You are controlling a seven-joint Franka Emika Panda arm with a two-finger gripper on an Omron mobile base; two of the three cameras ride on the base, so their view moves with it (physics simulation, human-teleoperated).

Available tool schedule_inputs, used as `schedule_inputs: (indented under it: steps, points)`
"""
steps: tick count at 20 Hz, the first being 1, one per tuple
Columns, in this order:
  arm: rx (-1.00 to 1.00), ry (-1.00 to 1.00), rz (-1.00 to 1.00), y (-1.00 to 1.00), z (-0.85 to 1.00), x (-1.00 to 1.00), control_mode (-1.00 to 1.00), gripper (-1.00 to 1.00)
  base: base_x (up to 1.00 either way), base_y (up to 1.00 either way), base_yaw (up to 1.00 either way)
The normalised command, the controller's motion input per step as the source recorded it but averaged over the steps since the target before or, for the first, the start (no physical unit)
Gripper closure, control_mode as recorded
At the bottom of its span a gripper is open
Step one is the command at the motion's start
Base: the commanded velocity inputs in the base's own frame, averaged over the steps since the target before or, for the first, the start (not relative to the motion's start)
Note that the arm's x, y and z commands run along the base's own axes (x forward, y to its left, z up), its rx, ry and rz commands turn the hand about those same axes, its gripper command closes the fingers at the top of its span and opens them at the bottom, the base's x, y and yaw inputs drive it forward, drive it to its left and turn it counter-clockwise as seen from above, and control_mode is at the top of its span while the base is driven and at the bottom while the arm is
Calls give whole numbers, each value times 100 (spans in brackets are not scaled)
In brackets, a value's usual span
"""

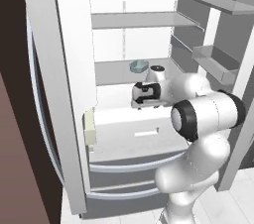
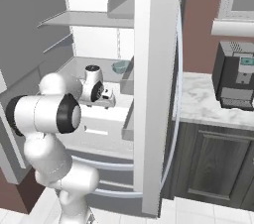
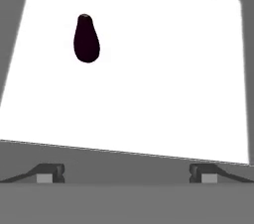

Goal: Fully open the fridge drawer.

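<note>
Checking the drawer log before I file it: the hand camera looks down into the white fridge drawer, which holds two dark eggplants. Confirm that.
Not quite: the fridge drawer holds one dark eggplant, not two, as the hand view shows. The rest stands: that camera looks down into the white drawer, with the gripper wide open above its near edge.

fridge drawer | white box, slot handle centred | pulled partway out | below grey shelf

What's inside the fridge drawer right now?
Inside the fridge drawer, the hand view shows one dark eggplant-shaped item on the white floor. The near strip by the front wall is hidden.
</note>
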Motion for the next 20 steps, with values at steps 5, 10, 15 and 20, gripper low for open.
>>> schedule_inputs:
  steps: [5, 10, 15, 20]
  points:
    - [0, 0, 3, 0, 6, -96, -100, -100, 0, 0, 0]
    - [0, -20, 1, 0, 58, -16, -100, -100, 0, 0, 0]
    - [0, -30, 0, 15, 78, -3, -100, -100, 0, 0, 0]
    - [0, -24, 0, 11, 68, -62, -100, -100, 0, 0, 0]
